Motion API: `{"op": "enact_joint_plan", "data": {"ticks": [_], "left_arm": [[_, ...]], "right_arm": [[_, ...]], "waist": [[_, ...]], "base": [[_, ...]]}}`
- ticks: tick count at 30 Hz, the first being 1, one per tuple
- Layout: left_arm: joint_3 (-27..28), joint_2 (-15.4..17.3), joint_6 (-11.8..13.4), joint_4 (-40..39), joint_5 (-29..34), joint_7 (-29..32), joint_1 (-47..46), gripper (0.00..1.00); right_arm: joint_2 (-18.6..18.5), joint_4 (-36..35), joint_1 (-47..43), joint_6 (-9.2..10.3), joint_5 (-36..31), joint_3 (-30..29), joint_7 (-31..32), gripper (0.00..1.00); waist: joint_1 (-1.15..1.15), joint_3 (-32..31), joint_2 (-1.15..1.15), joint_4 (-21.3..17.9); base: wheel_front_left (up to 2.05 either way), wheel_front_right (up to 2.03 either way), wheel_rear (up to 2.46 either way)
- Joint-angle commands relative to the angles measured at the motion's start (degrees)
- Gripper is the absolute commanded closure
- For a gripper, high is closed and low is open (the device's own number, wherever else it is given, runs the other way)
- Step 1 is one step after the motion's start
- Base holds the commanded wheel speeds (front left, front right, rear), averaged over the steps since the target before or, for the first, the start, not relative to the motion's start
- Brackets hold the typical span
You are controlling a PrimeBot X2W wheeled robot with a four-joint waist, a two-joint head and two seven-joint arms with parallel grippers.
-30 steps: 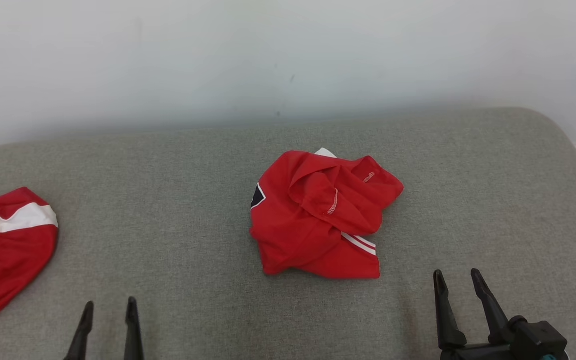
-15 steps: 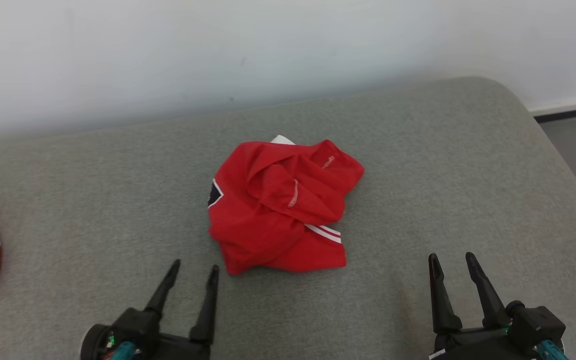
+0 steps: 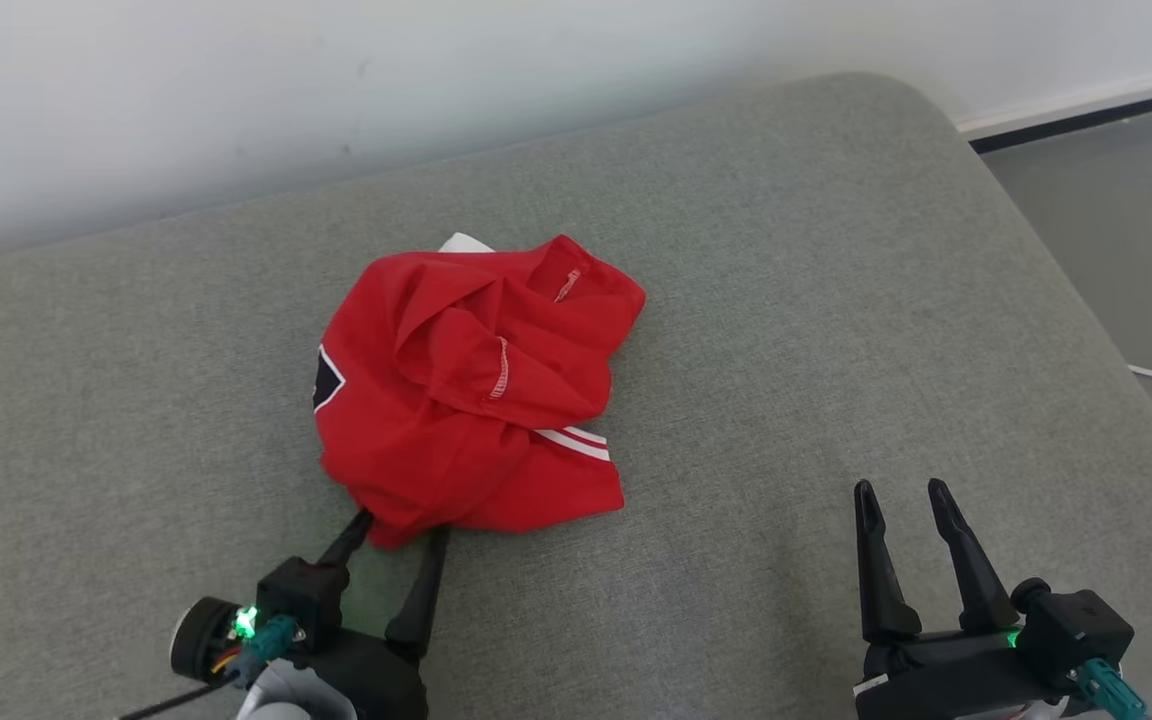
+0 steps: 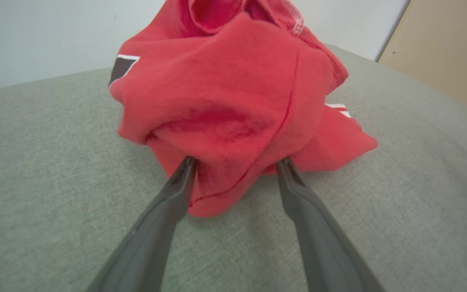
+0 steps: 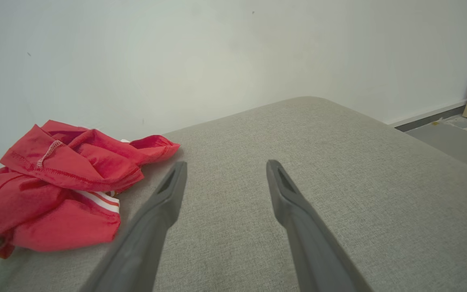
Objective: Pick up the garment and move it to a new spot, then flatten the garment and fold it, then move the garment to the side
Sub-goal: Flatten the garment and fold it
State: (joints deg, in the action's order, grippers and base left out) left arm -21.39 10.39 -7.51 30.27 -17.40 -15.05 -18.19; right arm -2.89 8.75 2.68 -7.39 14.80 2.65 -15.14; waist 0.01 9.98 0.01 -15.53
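the crumpled red garment [image 3: 466, 390] is seen lying on the grey cushion [image 3: 816, 300], left of its middle. its near edge is straddled by the left gripper [image 3: 398, 530], jaws spread wide, not yet clenched. the right gripper [image 3: 901, 488] is held released and empty, near and well to the right.

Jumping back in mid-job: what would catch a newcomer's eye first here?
The crumpled red garment, heaped in the middle of the grey cushion. Next, the left gripper, its open jaws straddling the garment's near corner. The right gripper sits open over bare cushion at lower right, apart from the cloth.
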Motion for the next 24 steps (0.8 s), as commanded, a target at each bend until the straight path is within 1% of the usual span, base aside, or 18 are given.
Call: {"op": "enact_joint_plan", "data": {"ticks": [1,2,4,9,15,16,20,24], "left_arm": [[0.0,0.3,0.1,0.7,-0.5,-0.2,-1.1,0.0],[0.0,0.3,0.1,1.1,-0.9,-0.2,-1.7,0.53],[0.2,0.3,0.1,1.4,-1.1,-0.2,-2.5,1.0],[1.7,0.1,0.1,-2.6,-1.6,-0.2,-1.7,1.0],[4.2,2.7,0.1,-10.4,0.1,-0.2,0.1,1.0],[4.2,2.7,0.1,-10.4,0.1,-0.2,0.1,1.0],[5.4,5.8,0.1,-15.8,2.1,-0.2,1.6,1.0],[6.4,8.3,0.1,-20.5,3.5,-0.2,3.9,1.0]], "right_arm": [[0.0,0.1,0.5,-0.2,0.4,0.2,0.0,0.0],[0.0,0.1,0.5,-0.2,0.4,0.2,0.0,0.0],[0.0,0.0,0.3,-0.2,0.5,0.1,0.0,0.0],[0.0,0.0,-1.0,-0.2,0.7,-0.7,0.0,0.0],[0.0,0.2,-2.1,-0.2,0.2,-0.8,0.0,0.0],[0.0,0.2,-2.1,-0.2,0.2,-0.8,0.0,0.0],[0.0,0.4,-2.7,-0.2,0.0,-0.6,0.0,0.0],[0.0,0.5,-3.2,-0.2,0.4,-0.5,0.0,0.0]], "waist": [[-0.01,0.5,-0.01,-0.7],[-0.01,0.4,-0.01,-0.8],[-0.01,0.2,-0.01,-0.7],[-0.01,-0.7,-0.01,1.2],[-0.01,-2.7,-0.01,5.5],[-0.01,-2.7,-0.01,5.5],[-0.01,-4.2,-0.01,7.8],[-0.01,-5.2,-0.01,9.4]], "base": [[0.0,0.0,0.0],[0.0,0.0,0.0],[0.0,0.0,0.0],[0.0,0.0,0.0],[0.0,0.0,0.0],[0.0,0.0,0.0],[0.0,0.0,0.0],[0.0,0.0,0.0]]}}
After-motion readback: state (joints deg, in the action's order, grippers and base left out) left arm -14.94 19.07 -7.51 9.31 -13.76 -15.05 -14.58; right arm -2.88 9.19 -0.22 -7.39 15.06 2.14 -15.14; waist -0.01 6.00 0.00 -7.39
